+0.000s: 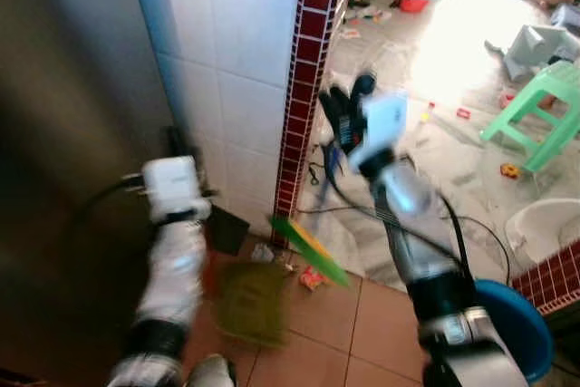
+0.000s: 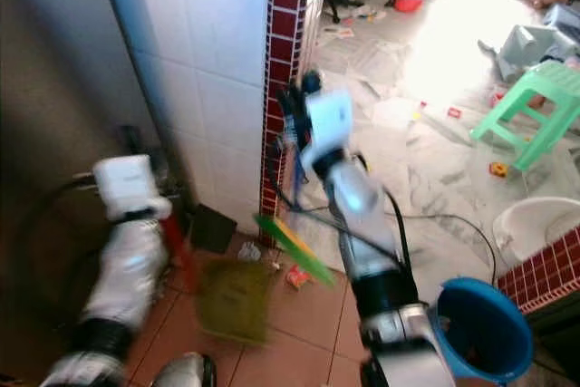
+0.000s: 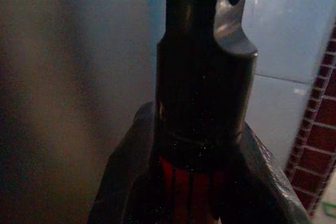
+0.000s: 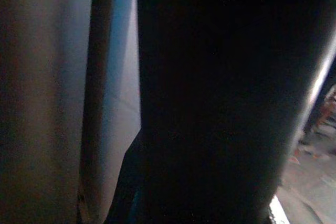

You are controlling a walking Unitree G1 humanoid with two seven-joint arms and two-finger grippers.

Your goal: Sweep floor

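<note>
Terracotta floor met littered marble beyond the white-tiled wall; left jaws clamped a handle; right jaws' state unclear.

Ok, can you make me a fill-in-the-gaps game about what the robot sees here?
1. The plastic stool standing on the marble floor is ______.
2. The bucket beside the robot's right arm is ______.
3. The column of small tiles edging the white wall is dark ______.
4. The left gripper's jaws are closed around a red and ______ handle.

Missing words: green; blue; red; black
</note>
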